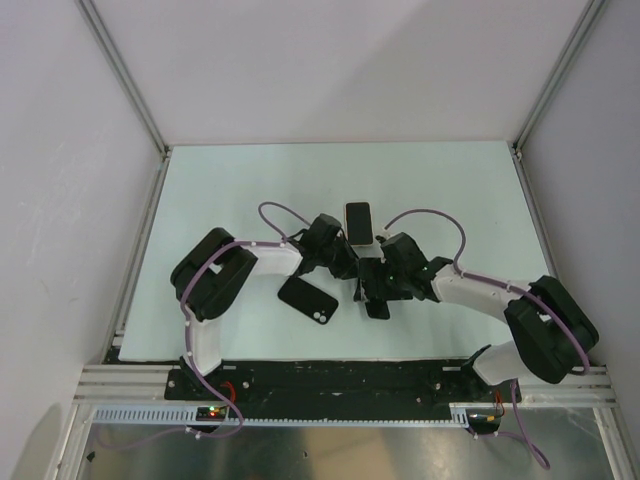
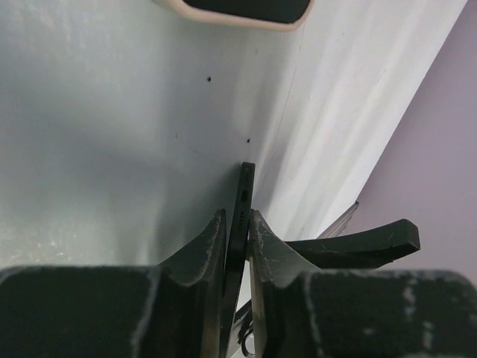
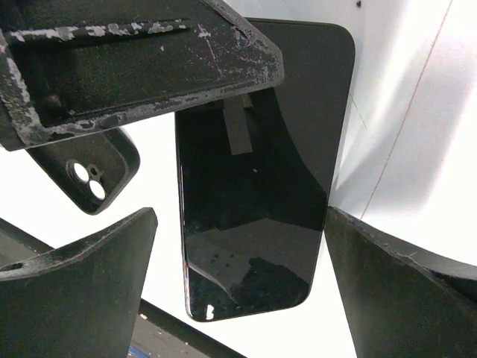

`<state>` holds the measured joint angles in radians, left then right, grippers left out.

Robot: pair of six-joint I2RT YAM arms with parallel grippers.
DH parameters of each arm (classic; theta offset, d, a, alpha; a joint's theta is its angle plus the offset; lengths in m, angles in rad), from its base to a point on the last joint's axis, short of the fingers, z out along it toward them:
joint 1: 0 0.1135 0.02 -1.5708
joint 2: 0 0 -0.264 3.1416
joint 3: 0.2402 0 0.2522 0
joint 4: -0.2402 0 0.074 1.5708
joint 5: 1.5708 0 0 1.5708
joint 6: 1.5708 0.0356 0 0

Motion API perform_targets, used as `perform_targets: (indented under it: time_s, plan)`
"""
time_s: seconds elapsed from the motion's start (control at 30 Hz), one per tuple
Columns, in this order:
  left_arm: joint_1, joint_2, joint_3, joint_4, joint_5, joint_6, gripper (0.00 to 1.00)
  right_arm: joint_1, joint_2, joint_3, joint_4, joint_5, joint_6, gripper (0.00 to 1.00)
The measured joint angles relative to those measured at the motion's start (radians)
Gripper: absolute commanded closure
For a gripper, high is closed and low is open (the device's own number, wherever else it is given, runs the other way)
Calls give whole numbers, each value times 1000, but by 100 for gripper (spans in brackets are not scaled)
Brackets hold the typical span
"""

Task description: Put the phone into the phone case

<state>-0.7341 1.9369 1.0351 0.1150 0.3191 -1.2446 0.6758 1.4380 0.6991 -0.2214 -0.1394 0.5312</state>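
Observation:
The black phone (image 3: 253, 201) is held edge-on between the fingers of my left gripper (image 2: 238, 224), above the table. In the top view its lower end (image 1: 377, 309) sticks out under the two grippers. My right gripper (image 3: 242, 246) is open, one finger on each side of the phone's glossy face. Its right finger (image 3: 387, 291) is at the phone's edge and the left one stands apart. The black phone case (image 1: 308, 300) lies flat to the left, its camera cut-out (image 3: 93, 186) showing in the right wrist view.
A cream-rimmed phone-shaped object (image 1: 358, 222) lies just beyond the grippers, and its edge shows in the left wrist view (image 2: 238, 11). The white table mat (image 1: 230, 190) is walled by metal rails on the left and right. The arm bases stand at the near edge.

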Motion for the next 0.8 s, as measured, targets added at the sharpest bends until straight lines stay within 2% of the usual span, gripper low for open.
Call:
perform_targets:
  time_s: [0.17, 0.33, 0.63, 0.8]
  plan:
    - [-13, 0, -14, 33, 9, -12, 100, -11, -58, -30, -47, -1, 0, 1]
    - [-13, -3, -29, 63, 11, -11, 100, -47, -198, -45, -119, 0, 2, 1]
    - [5, -38, -115, 156, 26, -11, 100, -160, -387, -47, -158, -15, 38, 1]
    - [51, -105, -212, 207, 30, -8, 100, -265, -423, -87, -113, -113, 79, 0]
